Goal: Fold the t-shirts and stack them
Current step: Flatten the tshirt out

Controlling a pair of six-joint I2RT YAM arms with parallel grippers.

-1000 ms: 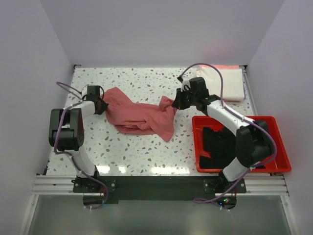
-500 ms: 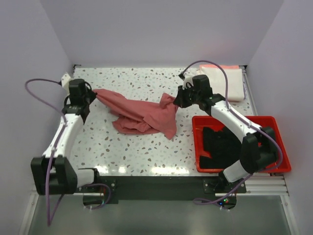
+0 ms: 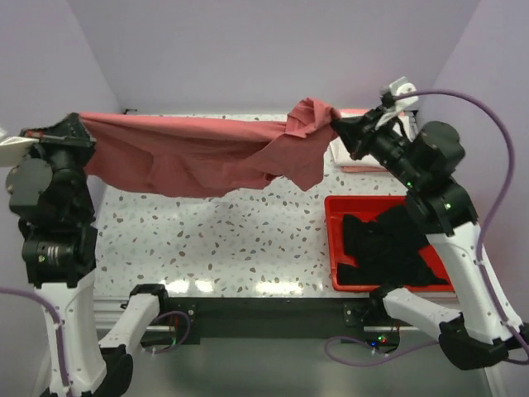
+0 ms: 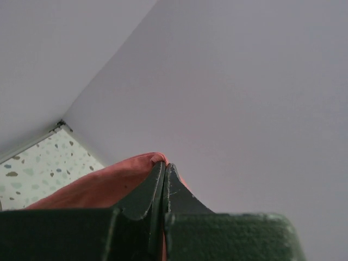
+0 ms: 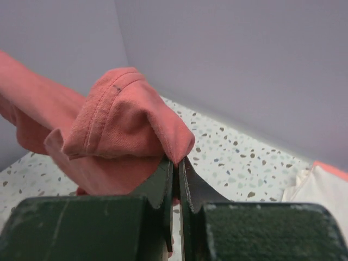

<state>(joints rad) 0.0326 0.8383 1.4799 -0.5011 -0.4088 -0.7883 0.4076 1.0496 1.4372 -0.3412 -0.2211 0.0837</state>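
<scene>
Hanging above the bench (image 3: 248,240), the red shirt (image 3: 198,153) spans left jaws and right jaws, each pinching an end.

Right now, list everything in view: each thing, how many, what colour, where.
Rose-red t-shirt: one, held in the air, stretched between both tools.
Cream-white t-shirt: one, folded, far right corner of the table.
Peach-pink t-shirt: one, only an edge shows, against the cream-white one.
Black t-shirt: one, crumpled in the tray.
Tray: one, red, near right of the table.
Table: one, white with speckles.
Left tool: one, dark, shut on the rose-red shirt's left end.
Right tool: one, dark, shut on its right end.
</scene>
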